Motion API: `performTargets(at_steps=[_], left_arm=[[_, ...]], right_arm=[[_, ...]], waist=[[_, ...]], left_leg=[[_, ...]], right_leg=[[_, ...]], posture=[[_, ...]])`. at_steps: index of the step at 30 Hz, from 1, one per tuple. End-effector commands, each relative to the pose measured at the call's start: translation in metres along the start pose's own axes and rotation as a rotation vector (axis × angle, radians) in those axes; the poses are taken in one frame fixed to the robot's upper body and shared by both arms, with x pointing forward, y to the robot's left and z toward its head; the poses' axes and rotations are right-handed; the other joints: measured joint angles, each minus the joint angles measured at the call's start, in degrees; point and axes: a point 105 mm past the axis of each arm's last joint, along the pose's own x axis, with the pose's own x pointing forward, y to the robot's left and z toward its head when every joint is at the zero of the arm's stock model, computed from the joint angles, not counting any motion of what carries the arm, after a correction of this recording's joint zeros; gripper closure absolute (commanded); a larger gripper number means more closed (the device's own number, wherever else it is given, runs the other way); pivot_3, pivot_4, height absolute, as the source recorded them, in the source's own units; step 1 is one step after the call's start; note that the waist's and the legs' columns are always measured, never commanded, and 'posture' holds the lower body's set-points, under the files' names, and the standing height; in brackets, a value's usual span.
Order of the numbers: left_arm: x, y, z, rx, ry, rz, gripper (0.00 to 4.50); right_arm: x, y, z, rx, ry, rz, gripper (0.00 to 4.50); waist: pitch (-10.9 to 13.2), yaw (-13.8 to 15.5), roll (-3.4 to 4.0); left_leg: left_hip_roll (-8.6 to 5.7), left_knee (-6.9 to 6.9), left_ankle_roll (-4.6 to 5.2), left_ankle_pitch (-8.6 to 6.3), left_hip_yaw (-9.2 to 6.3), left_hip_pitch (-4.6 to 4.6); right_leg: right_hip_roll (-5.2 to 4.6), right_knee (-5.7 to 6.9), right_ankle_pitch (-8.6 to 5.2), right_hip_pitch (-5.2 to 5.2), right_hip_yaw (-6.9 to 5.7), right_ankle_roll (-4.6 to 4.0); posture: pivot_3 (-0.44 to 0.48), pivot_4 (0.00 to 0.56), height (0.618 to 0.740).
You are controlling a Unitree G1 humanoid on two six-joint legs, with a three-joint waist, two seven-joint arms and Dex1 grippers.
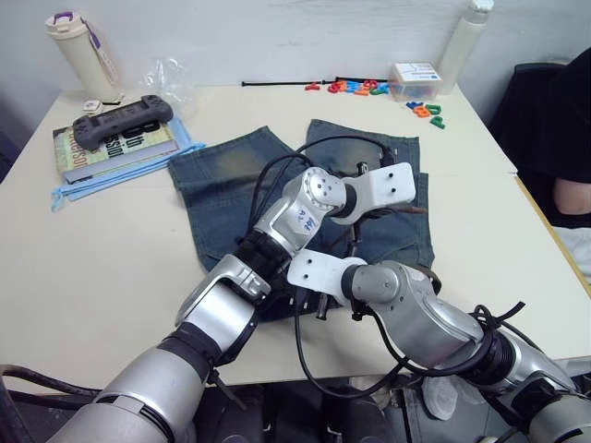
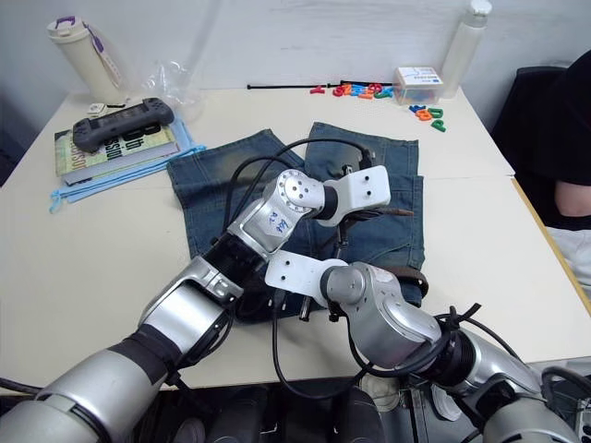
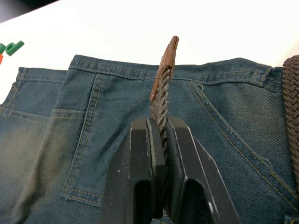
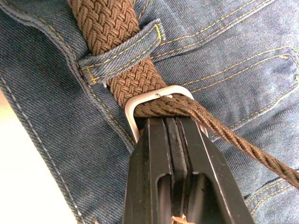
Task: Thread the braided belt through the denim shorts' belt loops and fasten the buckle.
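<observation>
1. Shorts (image 1: 222, 180) lie flat mid-table, waistband toward the robot.
2. Belt (image 4: 110, 23) runs under a loop (image 4: 124, 49) to the buckle (image 4: 140, 100); its free end passes through the frame.
3. Left gripper (image 3: 159, 154) is closed on the belt's tip end, held upright above the denim.
4. Right gripper (image 4: 170, 140) is pinched shut at the buckle's edge.
5. Clear box (image 1: 414, 79) at 1 o'clock, contents unclear; coloured letters (image 1: 355, 88) loose beside it.
6. Jug (image 1: 81, 51) at 10 o'clock, bottle (image 1: 464, 41) at 2.

Blue denim shorts (image 1: 231, 175) flat on the table (image 1: 92, 268), brown braided belt (image 4: 110, 21) under a belt loop (image 4: 124, 51), its other end through the silver buckle (image 4: 156, 95)
</observation>
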Motion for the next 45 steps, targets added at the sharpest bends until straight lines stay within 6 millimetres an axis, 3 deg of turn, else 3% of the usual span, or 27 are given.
performTargets(at_steps=[1, 6, 10, 13, 18, 26, 35, 41, 45], left_arm=[[0.020, -0.032, 0.069, 0.120, -0.194, -0.100, 4.50], [0.019, -0.031, 0.067, 0.107, -0.200, -0.090, 4.50], [-0.004, -0.006, 0.057, 0.040, -0.236, -0.015, 4.50], [-0.035, 0.016, 0.033, -0.059, -0.253, 0.049, 4.50], [-0.083, 0.034, -0.013, -0.142, -0.208, 0.179, 4.50], [-0.138, 0.022, -0.084, -0.185, -0.077, 0.380, 4.50], [-0.160, 0.005, -0.090, -0.244, -0.150, 0.464, 4.50], [-0.173, 0.002, -0.083, -0.202, -0.193, 0.526, 4.50], [-0.187, 0.009, -0.085, -0.136, -0.161, 0.615, 4.50]], right_arm=[[0.020, 0.047, -0.020, 0.038, 0.090, 0.228, 4.46], [0.020, 0.047, -0.020, 0.041, 0.089, 0.232, 4.46], [0.020, 0.045, -0.021, 0.041, 0.090, 0.216, 4.46], [0.019, 0.033, -0.021, 0.063, 0.081, 0.143, 4.46], [0.012, 0.007, -0.019, 0.117, 0.038, 0.006, 4.46], [-0.013, -0.020, -0.016, 0.226, -0.061, -0.131, 4.46], [-0.035, -0.036, -0.006, 0.317, -0.195, -0.199, 4.46], [-0.048, -0.040, 0.014, 0.367, -0.331, -0.217, 4.46], [-0.067, -0.047, 0.009, 0.388, -0.374, -0.275, 3.18]], waist=[[-0.1, 0.2, 0.02], [-0.6, 0.5, 0.24], [-0.6, 0.5, 0.27], [-0.6, -0.1, 0.27], [-0.5, -0.8, 0.35], [-0.5, -0.5, 0.35], [-0.4, -0.6, 0.25], [-0.3, -0.8, 0.31], [-0.3, -0.7, 0.31]], left_leg=[[0.00, 0.00, 0.00, 0.00, 0.00, 0.00], [0.00, -0.01, 0.05, -0.04, 0.01, 0.00], [0.01, -0.03, 0.05, -0.04, 0.01, -0.01], [0.02, -0.04, 0.05, -0.04, 0.02, -0.03], [0.06, -0.11, -0.10, 0.08, 0.01, -0.03], [-0.01, -0.07, -0.07, 0.07, 0.00, -0.08], [-0.02, -0.08, -0.11, 0.07, 0.00, -0.27], [0.09, -0.20, -0.15, 0.06, 0.01, -0.24], [0.04, -0.17, -0.12, 0.04, 0.02, -0.25]], right_leg=[[0.00, -0.01, 0.00, 0.00, 0.00, 0.00], [0.00, -0.07, 0.00, 0.01, 0.01, 0.00], [0.01, -0.07, 0.00, -0.02, 0.01, 0.00], [0.01, -0.06, 0.00, -0.06, 0.02, 0.00], [0.10, 0.10, -0.02, -0.13, -0.01, -0.04], [0.02, 0.02, -0.01, -0.10, 0.03, -0.03], [0.03, -0.11, 0.02, -0.17, -0.01, 0.03], [0.19, -0.03, -0.02, -0.26, 0.00, -0.03], [0.14, -0.05, -0.01, -0.25, 0.02, -0.03]], posture=[[0.000, 0.150, 0.716], [0.000, 0.150, 0.716], [0.000, 0.150, 0.716], [0.000, 0.150, 0.716], [0.000, 0.150, 0.716], [0.000, 0.150, 0.716], [0.000, 0.150, 0.716], [0.000, 0.150, 0.716], [0.000, 0.150, 0.716]])
